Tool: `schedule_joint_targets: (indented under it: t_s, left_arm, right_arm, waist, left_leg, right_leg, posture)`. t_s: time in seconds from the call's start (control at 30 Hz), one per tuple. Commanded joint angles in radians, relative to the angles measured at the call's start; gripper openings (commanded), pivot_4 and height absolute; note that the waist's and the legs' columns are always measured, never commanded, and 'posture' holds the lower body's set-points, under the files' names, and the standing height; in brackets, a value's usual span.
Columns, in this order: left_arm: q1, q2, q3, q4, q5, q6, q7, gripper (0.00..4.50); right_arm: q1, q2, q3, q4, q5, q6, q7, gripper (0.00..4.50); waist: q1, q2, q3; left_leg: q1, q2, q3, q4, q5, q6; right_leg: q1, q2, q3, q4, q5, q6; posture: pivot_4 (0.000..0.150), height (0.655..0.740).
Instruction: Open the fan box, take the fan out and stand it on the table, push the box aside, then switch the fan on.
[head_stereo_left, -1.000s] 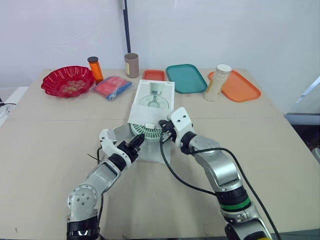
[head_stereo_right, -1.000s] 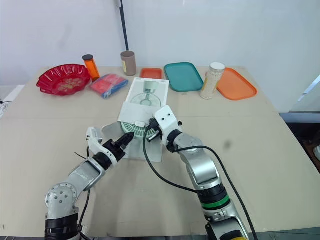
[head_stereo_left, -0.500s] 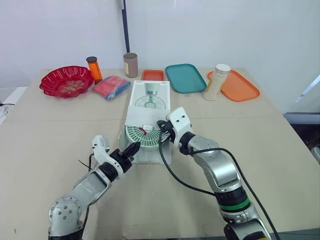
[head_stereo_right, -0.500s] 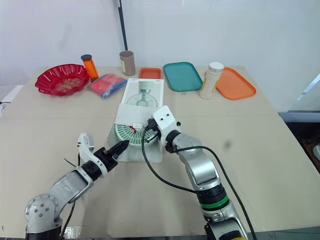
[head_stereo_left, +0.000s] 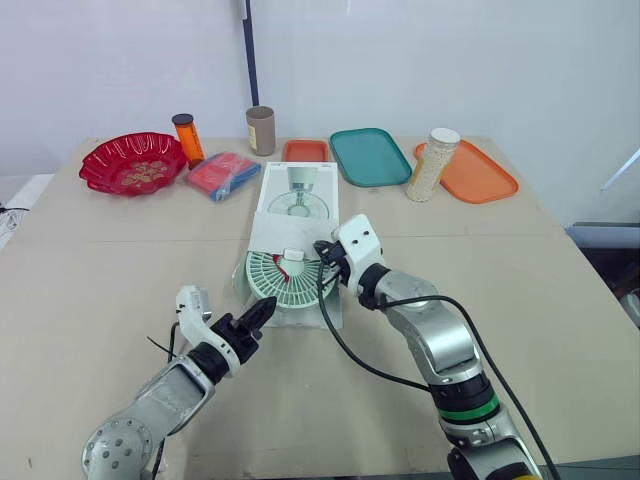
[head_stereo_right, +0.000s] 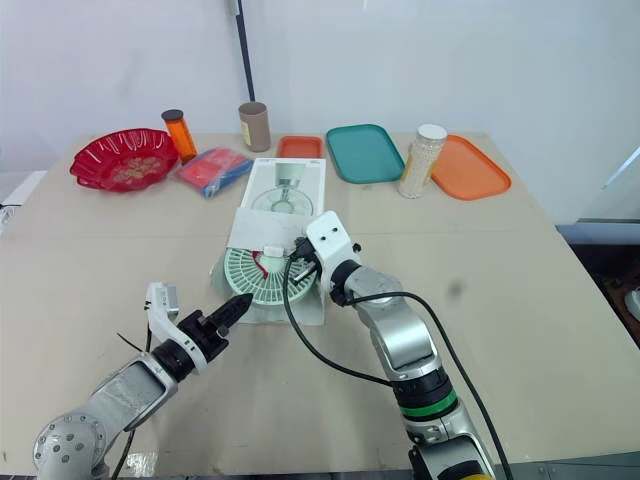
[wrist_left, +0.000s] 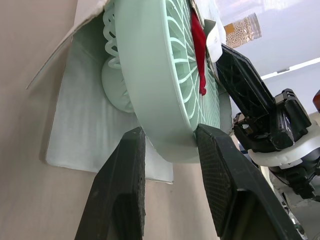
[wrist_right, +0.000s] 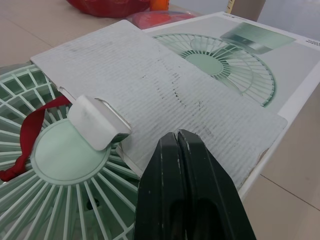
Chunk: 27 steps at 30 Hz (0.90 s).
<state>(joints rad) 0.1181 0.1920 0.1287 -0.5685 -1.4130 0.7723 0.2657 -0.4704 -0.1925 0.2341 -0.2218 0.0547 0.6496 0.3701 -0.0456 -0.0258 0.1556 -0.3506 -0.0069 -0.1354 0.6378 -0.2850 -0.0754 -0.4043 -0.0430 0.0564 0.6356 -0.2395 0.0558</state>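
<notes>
One fan (head_stereo_left: 283, 282), pale green with a round grille, sits tilted and half out of the open end of its box (head_stereo_left: 297, 196), its lower rim just in front of the left jaws and its upper part under the box's grey inner flap (wrist_right: 190, 95). Left jaws: partly open and not yet clamped on the rim, the tips of the black fingers just short of it. Right jaws: pressed together with nothing seen between them, tips over the near edge of the grey flap, just beside the fan's upper rim; whether they touch the flap cannot be told. One red strap (wrist_right: 22, 142) and one small white tag (wrist_right: 97, 122) lie on the grille, close in front of the right jaws. Box: white, printed with a picture of the fan, lying flat on the tabletop (head_stereo_left: 560, 300) directly beyond the right jaws. Eight further items stand well beyond both jaws along the far side: red bowl (head_stereo_left: 135, 163), orange bottle (head_stereo_left: 187, 138), brown cup (head_stereo_left: 262, 130), red and blue packet (head_stereo_left: 225, 174), small orange tray (head_stereo_left: 305, 150), teal tray (head_stereo_left: 371, 156), jar of pale grains (head_stereo_left: 430, 165), large orange tray (head_stereo_left: 478, 172).
</notes>
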Motion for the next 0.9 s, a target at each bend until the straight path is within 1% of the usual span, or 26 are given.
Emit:
schedule_joint_targets:
  t_s: [0.03, 0.1, 0.13, 0.2, 0.33, 0.4, 0.47, 0.57, 0.67, 0.9]
  left_arm:
    - [-0.012, 0.017, 0.019, -0.004, 0.049, -0.045, -0.005, 2.61]
    - [-0.022, 0.019, 0.021, 0.005, 0.048, -0.052, -0.014, 3.41]
    - [-0.023, 0.020, 0.021, 0.006, 0.048, -0.053, -0.020, 3.70]
    - [-0.023, 0.027, 0.024, 0.011, 0.046, -0.056, -0.022, 4.43]
    - [-0.025, 0.040, 0.049, 0.031, 0.033, -0.071, -0.041, 4.43]
    - [-0.052, 0.038, 0.074, 0.055, -0.009, -0.081, -0.049, 4.43]
    - [-0.088, 0.043, 0.081, 0.082, -0.025, -0.078, -0.061, 4.43]
    - [-0.139, 0.042, 0.074, 0.140, -0.007, -0.072, -0.072, 4.43]
    - [-0.178, 0.020, 0.060, 0.193, -0.028, -0.059, -0.076, 4.43]
    - [-0.198, -0.002, 0.036, 0.221, -0.013, -0.046, -0.077, 4.43]
  right_arm:
    - [0.014, -0.009, 0.001, 0.039, -0.007, 0.024, 0.000, 0.00]
    - [0.015, -0.008, 0.003, 0.037, -0.006, 0.024, 0.001, 0.00]
    - [0.016, -0.008, 0.002, 0.037, -0.005, 0.025, 0.001, 0.00]
    - [0.019, -0.007, 0.003, 0.036, -0.006, 0.023, -0.001, 0.00]
    - [0.025, -0.008, 0.001, 0.033, -0.008, 0.022, -0.004, 0.00]
    - [0.026, -0.008, 0.001, 0.033, -0.008, 0.021, -0.004, 0.00]
    - [0.025, -0.007, 0.002, 0.036, -0.009, 0.019, -0.004, 0.00]
    - [0.023, -0.004, 0.005, 0.044, -0.011, 0.014, -0.004, 0.00]
    - [0.022, -0.002, 0.007, 0.045, -0.011, 0.013, -0.005, 0.00]
    - [0.020, 0.001, 0.008, 0.047, -0.012, 0.012, -0.007, 0.00]
  waist:
    - [0.000, 0.000, 0.000]
    - [0.001, 0.000, 0.000]
    - [0.001, 0.000, 0.000]
    - [0.001, 0.000, 0.000]
    - [0.001, 0.000, 0.000]
    - [0.001, 0.000, 0.000]
    - [0.002, 0.000, 0.000]
    - [0.003, 0.000, 0.000]
    - [0.001, 0.000, 0.000]
    - [0.001, 0.000, 0.000]
  left_leg:
    - [0.000, 0.000, 0.000, 0.000, 0.000, 0.000]
    - [0.000, 0.000, 0.000, 0.000, 0.000, 0.000]
    - [0.000, 0.000, 0.000, 0.000, 0.000, 0.000]
    - [0.000, 0.000, 0.000, 0.000, 0.000, 0.000]
    - [0.000, 0.000, 0.000, 0.000, 0.000, 0.000]
    - [0.000, 0.000, 0.000, 0.000, 0.000, 0.000]
    - [0.000, 0.000, 0.000, 0.000, 0.000, 0.000]
    - [0.000, 0.000, 0.000, 0.000, 0.000, 0.000]
    - [0.000, 0.000, 0.000, 0.000, 0.000, 0.000]
    - [0.000, 0.000, 0.000, 0.000, 0.000, 0.000]
  right_leg:
    - [0.000, 0.000, 0.000, 0.000, 0.000, 0.000]
    - [0.000, 0.000, 0.000, 0.000, 0.000, 0.000]
    - [0.000, 0.000, 0.000, 0.000, 0.000, 0.000]
    - [0.000, 0.000, 0.000, 0.000, 0.000, 0.000]
    - [0.000, 0.000, 0.000, 0.000, 0.000, 0.000]
    - [0.000, 0.000, 0.000, 0.000, 0.000, 0.000]
    - [0.000, 0.000, 0.000, 0.000, 0.000, 0.000]
    - [0.000, 0.000, 0.000, 0.000, 0.001, 0.000]
    - [0.000, 0.000, 0.000, 0.000, 0.000, 0.000]
    - [0.000, 0.000, 0.000, 0.000, 0.001, 0.000]
  posture:
    - [0.150, 0.7400]
    - [0.150, 0.7400]
    - [0.150, 0.7400]
    - [0.150, 0.7400]
    - [0.150, 0.7400]
    - [0.150, 0.7400]
    - [0.150, 0.7400]
    - [0.150, 0.7400]
    - [0.150, 0.7400]
    - [0.150, 0.7400]
